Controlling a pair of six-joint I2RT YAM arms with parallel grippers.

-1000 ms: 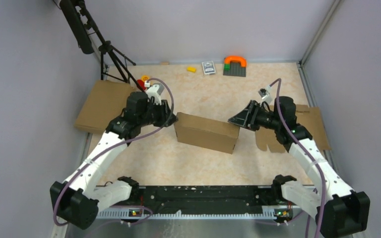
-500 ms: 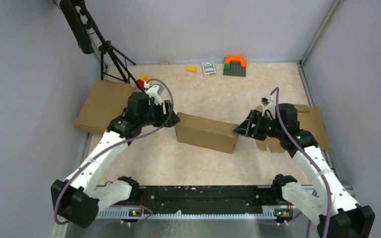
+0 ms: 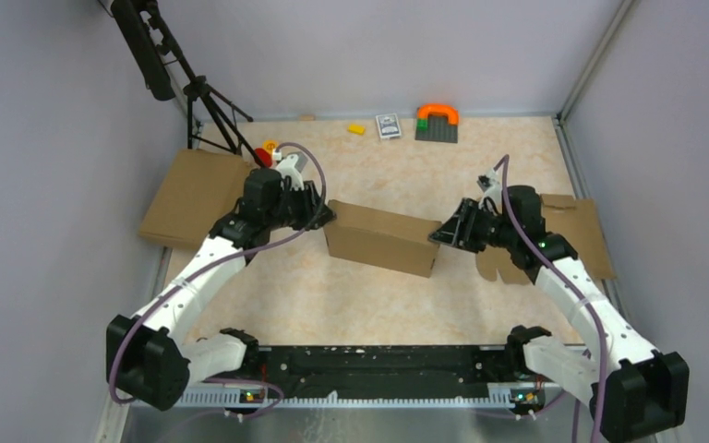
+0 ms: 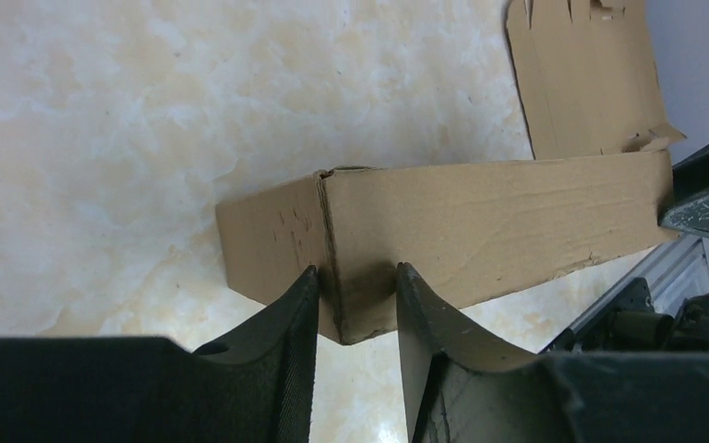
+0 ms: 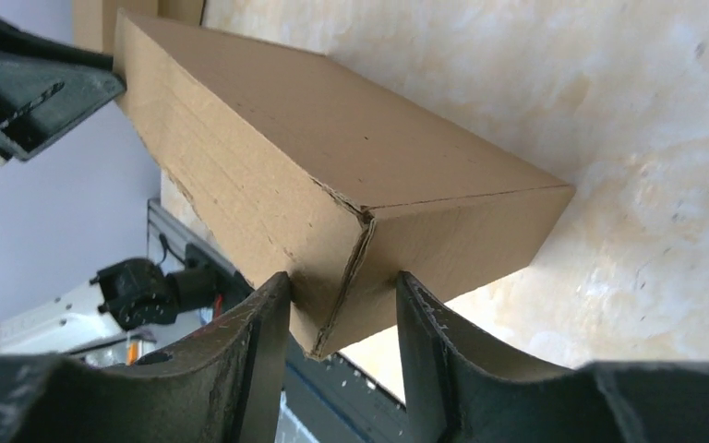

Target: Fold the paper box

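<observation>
The paper box (image 3: 383, 238) is a closed shallow brown cardboard box at the middle of the table. My left gripper (image 3: 325, 217) is at its left corner. In the left wrist view the two fingers press on both sides of that corner of the box (image 4: 480, 221), with the gripper (image 4: 354, 277) closed on it. My right gripper (image 3: 438, 235) is at the box's right corner. In the right wrist view its fingers straddle the near corner of the box (image 5: 332, 148), gripper (image 5: 342, 281) still part open. That corner shows above the table surface.
A flat closed cardboard box (image 3: 189, 194) lies at the left edge. A smaller notched cardboard blank (image 3: 572, 235) lies at the right, also in the left wrist view (image 4: 582, 74). A black tripod (image 3: 208, 101) stands back left. An orange and grey toy (image 3: 437, 122), a card (image 3: 388, 125) and small pieces lie at the back.
My right gripper is still at the box's right corner. My left arm has shifted a little away with the box, which now sits slightly farther back.
</observation>
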